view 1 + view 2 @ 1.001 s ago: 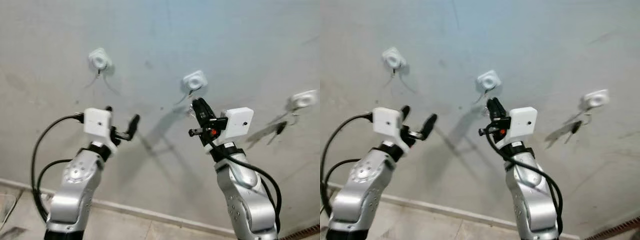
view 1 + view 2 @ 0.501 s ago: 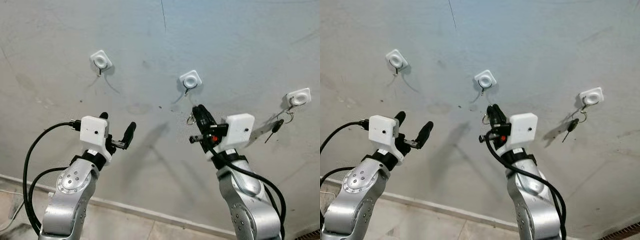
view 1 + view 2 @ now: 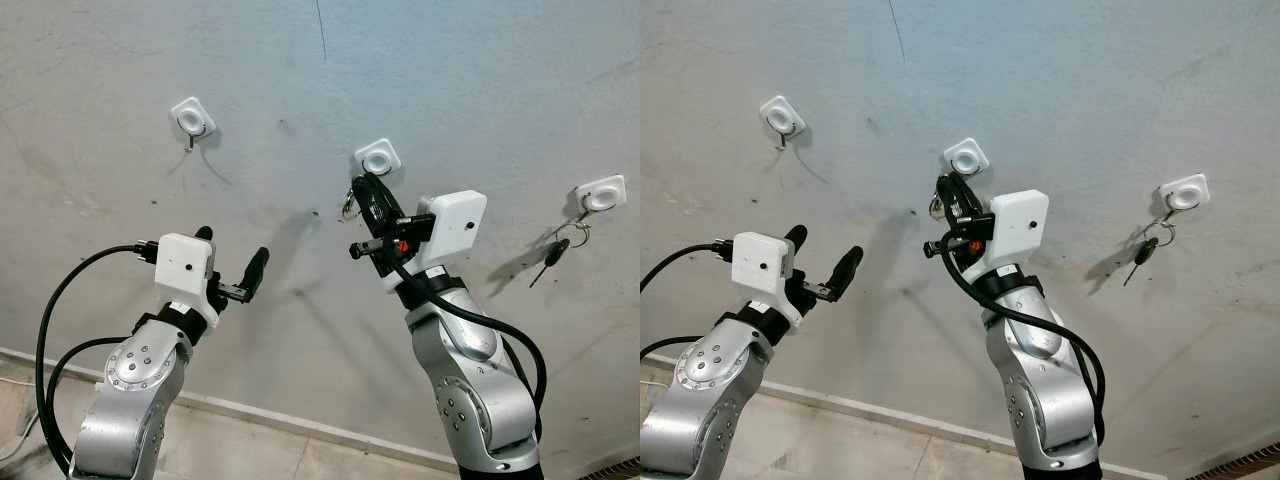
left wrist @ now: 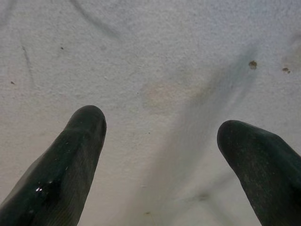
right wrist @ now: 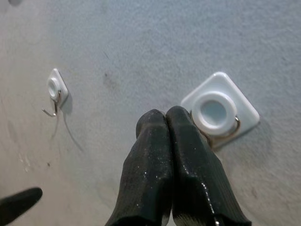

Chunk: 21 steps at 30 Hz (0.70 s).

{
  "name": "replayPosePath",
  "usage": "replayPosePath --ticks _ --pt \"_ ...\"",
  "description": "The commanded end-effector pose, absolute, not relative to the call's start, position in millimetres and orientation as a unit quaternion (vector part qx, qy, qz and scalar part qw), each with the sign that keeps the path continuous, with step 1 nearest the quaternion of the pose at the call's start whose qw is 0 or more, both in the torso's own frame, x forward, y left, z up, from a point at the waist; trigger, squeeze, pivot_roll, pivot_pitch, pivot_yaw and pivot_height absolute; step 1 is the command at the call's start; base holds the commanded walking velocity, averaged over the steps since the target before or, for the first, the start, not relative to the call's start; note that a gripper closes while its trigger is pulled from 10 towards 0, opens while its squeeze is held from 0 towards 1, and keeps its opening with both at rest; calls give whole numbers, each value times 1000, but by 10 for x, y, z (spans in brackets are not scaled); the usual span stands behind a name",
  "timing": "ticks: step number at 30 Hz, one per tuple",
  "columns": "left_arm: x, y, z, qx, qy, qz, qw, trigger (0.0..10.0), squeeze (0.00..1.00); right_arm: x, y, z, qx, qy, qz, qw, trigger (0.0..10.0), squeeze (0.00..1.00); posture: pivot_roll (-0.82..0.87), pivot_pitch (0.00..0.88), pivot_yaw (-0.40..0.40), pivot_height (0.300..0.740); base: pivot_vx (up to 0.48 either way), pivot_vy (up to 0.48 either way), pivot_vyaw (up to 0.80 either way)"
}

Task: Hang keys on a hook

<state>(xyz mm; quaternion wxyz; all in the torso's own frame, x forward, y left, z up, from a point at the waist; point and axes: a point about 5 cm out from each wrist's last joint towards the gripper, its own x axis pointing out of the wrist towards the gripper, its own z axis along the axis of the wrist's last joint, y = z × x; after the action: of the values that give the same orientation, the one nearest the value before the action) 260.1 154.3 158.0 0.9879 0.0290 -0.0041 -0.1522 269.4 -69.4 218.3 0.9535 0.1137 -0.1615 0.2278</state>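
The right gripper (image 3: 365,190), clenched on a small silver key ring (image 3: 349,205), hovered just below the middle white square wall hook (image 3: 377,158). Judged mid-approach; next, the ring needed lifting over the wire prong. The left gripper (image 3: 232,262) idled, spread.

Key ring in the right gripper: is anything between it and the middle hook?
Nothing visible. The right gripper, shut on the key ring, sits just below the middle hook, with only bare wall around. The right hook already holds a key.
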Motion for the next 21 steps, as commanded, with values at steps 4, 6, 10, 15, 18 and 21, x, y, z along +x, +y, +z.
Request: replayPosePath --ticks 4,6,10,15,18,21 --pt "2587 1468 1690 42 -20 -188 981 10000 0 2751 -633 2199 119 -160 233 952 10000 0 242 10 -62 740 0 0 0" --pt "2589 1452 1703 45 -22 -197 979 10000 0 2758 -627 2194 118 -160 233 952 10000 0 242 10 -62 740 0 0 0" --pt "2630 1367 1780 41 -30 -234 971 10000 0 2786 -633 2160 110 -157 227 955 10000 0 245 8 -62 740 0 0 0" --pt "2638 1303 1811 41 -27 -265 963 10000 0 2804 -653 2137 106 -154 222 957 10000 0 242 5 -60 740 0 0 0" --pt "2620 1248 1847 52 -35 -285 957 10000 0 2821 -670 2119 98 -152 218 959 10000 0 242 4 -59 740 0 0 0" --pt "2608 1226 1832 51 -31 -291 955 10000 0 2852 -691 2095 91 -152 209 962 10000 0 242 7 -59 740 0 0 0"
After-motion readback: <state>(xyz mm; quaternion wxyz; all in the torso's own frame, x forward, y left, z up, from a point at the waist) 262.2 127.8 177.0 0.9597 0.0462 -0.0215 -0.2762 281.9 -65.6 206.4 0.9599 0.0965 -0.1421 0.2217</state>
